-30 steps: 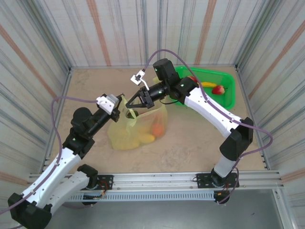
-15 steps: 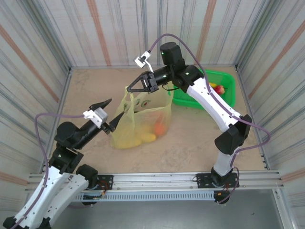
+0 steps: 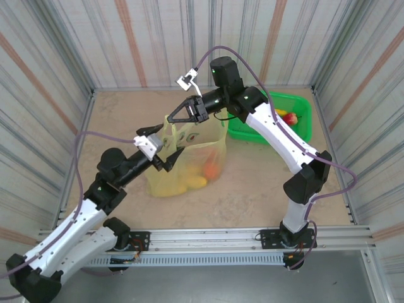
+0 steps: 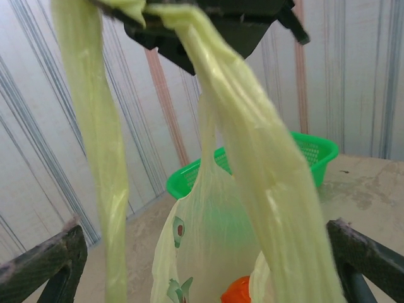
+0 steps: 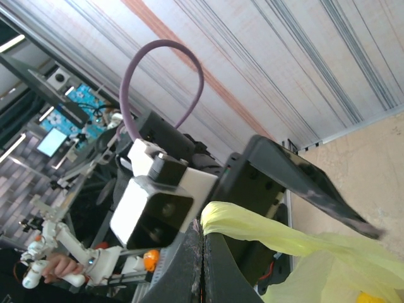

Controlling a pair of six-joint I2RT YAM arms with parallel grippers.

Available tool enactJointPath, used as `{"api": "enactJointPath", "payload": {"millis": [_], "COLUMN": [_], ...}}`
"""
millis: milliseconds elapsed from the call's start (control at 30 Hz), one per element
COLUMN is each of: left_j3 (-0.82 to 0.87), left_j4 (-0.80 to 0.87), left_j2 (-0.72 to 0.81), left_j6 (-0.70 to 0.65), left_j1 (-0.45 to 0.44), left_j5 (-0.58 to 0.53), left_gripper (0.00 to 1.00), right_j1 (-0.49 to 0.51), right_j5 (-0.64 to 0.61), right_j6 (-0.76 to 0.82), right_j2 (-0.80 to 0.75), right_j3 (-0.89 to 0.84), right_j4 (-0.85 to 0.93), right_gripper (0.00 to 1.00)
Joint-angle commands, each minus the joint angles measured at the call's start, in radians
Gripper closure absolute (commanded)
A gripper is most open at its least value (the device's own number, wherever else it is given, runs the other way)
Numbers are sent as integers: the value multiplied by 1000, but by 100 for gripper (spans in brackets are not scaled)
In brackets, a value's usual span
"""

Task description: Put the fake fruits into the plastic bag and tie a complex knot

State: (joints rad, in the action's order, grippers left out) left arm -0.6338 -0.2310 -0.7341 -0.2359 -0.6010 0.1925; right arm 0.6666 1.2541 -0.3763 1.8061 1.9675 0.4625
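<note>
Desk (image 3: 120, 113): sandy, bare at upper left. The plastic bag (image 3: 189, 154) stood at frame centre, its lower part on the desk. One handle was drawn up and pinched in the closed right claw (image 3: 169, 118) above it. A green basket (image 3: 300, 131) sat at upper right and held a red fruit (image 3: 290, 118) and a banana (image 3: 278, 112). The left claw (image 3: 165, 150) was spread wide at the bag's left side. Two fake fruits lay inside the bag, one orange (image 3: 211, 169) and one yellow (image 3: 192, 183).

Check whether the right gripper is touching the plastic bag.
Touching. The right wrist view shows the right gripper shut on a handle of the plastic bag.
</note>
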Motion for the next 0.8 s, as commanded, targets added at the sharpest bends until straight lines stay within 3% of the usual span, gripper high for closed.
{"api": "enactJointPath", "payload": {"millis": [0, 133, 267, 633, 767], "left_j3": [-5, 43, 125, 195, 191], "left_j4": [-123, -158, -270, -481, -551], "left_j2": [-23, -34, -34, -131, -179], "left_j6": [15, 46, 72, 99, 51], "left_j1": [-10, -10, -13, -27, -70], "left_j5": [-122, -52, -18, -102, -163], "left_gripper": [3, 15, 38, 40, 38], "right_j1": [10, 4, -5, -21, -23], "right_j5": [2, -4, -1, -11, -33], "right_j6": [-36, -49, -73, -165, -212], "right_j2": [-12, -22, -28, -48, -64], "right_j3": [31, 43, 43, -9, -46], "right_j4": [-25, -47, -84, -227, -303], "right_gripper": [100, 100, 100, 100, 100]}}
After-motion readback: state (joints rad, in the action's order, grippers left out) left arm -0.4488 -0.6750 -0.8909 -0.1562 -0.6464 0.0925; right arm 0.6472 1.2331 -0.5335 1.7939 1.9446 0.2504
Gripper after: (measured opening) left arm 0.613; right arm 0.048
